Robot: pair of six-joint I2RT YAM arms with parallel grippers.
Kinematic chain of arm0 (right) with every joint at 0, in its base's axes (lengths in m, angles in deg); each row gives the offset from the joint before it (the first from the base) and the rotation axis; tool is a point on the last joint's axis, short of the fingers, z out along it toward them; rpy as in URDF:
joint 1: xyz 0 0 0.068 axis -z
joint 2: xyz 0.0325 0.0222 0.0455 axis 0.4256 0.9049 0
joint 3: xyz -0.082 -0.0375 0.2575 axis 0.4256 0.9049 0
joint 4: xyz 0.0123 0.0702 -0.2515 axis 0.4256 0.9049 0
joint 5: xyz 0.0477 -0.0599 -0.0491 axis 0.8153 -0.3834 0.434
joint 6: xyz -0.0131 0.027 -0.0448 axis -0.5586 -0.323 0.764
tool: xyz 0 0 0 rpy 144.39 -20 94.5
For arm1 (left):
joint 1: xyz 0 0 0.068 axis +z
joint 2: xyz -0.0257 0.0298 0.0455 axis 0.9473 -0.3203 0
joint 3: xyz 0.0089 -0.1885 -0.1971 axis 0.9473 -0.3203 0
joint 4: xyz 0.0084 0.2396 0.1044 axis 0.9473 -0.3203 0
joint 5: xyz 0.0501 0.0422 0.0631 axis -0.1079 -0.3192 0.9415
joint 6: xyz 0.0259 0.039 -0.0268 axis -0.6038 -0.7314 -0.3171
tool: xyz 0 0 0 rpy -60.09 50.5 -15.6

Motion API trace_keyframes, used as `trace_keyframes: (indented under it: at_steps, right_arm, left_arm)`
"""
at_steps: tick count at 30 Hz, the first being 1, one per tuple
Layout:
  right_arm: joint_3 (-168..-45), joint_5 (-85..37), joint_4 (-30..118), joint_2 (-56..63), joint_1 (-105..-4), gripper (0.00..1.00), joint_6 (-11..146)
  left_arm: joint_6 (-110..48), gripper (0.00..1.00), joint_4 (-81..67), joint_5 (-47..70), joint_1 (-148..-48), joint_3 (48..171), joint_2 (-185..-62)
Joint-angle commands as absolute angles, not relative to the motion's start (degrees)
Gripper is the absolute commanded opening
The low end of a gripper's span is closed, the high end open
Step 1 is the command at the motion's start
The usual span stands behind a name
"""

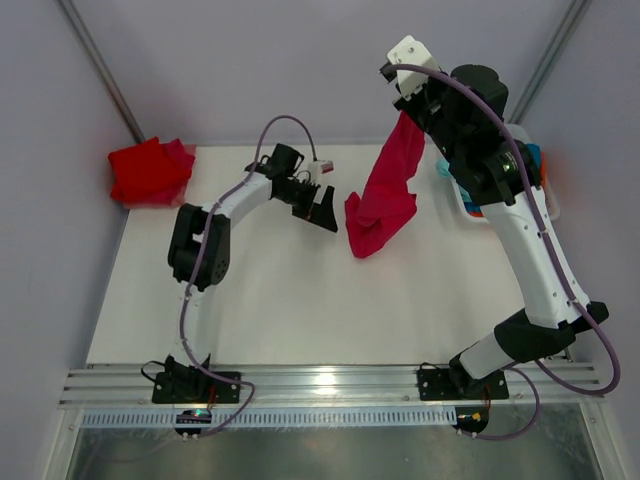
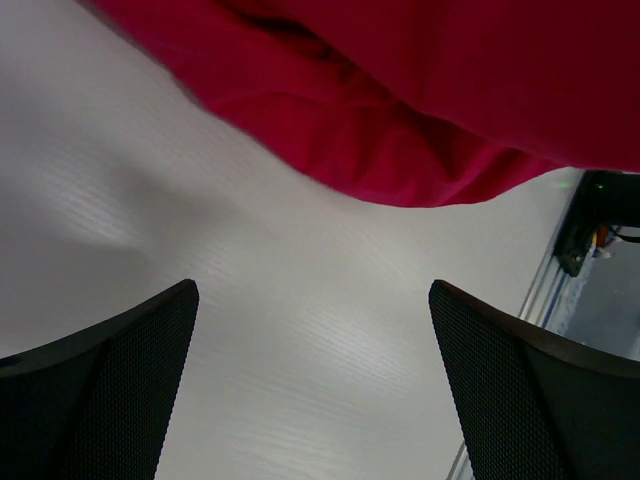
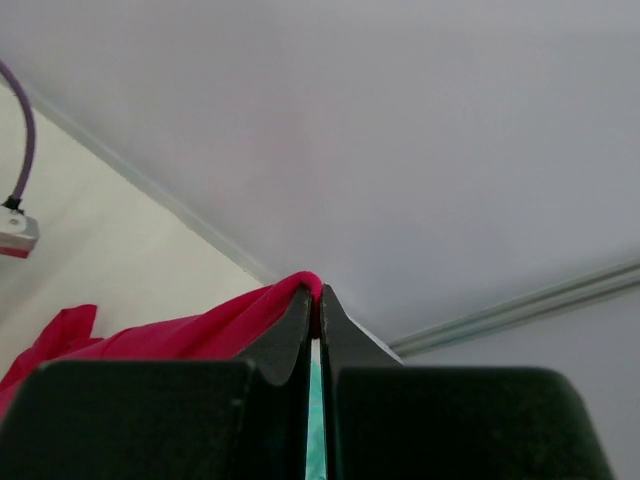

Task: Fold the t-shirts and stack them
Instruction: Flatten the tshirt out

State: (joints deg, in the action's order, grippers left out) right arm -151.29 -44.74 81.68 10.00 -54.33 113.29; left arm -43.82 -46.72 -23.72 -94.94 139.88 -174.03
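Crimson tee (image 1: 385, 195) hangs from right fingers (image 3: 300, 318), which are pinched shut on its top edge high over the worktop (image 1: 270, 300), with its lower end down near the surface. Left fingers (image 1: 322, 212) spread wide, holding nothing, just beside the hanging folds. Red tee (image 1: 148, 170) lies folded on a stack at the far-left corner.

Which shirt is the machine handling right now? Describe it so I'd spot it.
Find the right arm, reared above the table. The right gripper pinches a hanging crimson-pink t-shirt. It alone is held up; the red shirt in the far left corner lies folded on a stack.
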Motion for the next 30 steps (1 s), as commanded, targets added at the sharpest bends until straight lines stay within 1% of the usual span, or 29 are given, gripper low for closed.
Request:
trace_keyframes:
  at_steps: [1, 4, 7, 10, 14, 22, 30]
  right_arm:
    - [-153.6, -54.5, 72.1, 8.5, -54.5, 0.03, 116.0]
    - [-154.9, -56.4, 71.0, 9.1, -54.5, 0.03, 116.8]
    - [-155.1, -54.3, 72.9, 9.0, -54.5, 0.03, 115.2]
    - [-153.8, -54.2, 73.6, 8.3, -54.5, 0.03, 114.6]
    - [-152.8, -54.5, 73.9, 7.3, -54.5, 0.03, 114.7]
    - [-151.4, -54.8, 74.6, 5.5, -54.6, 0.03, 115.2]
    - [-151.2, -53.4, 76.3, 4.6, -54.5, 0.03, 114.1]
  left_arm:
    - [-41.7, 0.99, -45.6, -32.9, -97.0, 143.4, -174.0]
    - [-41.9, 0.99, -47.6, -35.1, -99.1, 144.1, -175.4]
    - [-42.3, 0.99, -47.1, -32.8, -101.5, 144.8, -177.2]
    - [-41.8, 0.99, -47.2, -32.2, -102.3, 148.5, -180.9]
    - [-36.9, 0.99, -45.7, -29.7, -102.3, 153.6, -185.6]
    - [-32.5, 0.99, -40.7, -19.7, -102.3, 153.1, -188.6]
    - [-28.7, 0.99, -35.0, -13.9, -102.2, 152.3, -188.8]
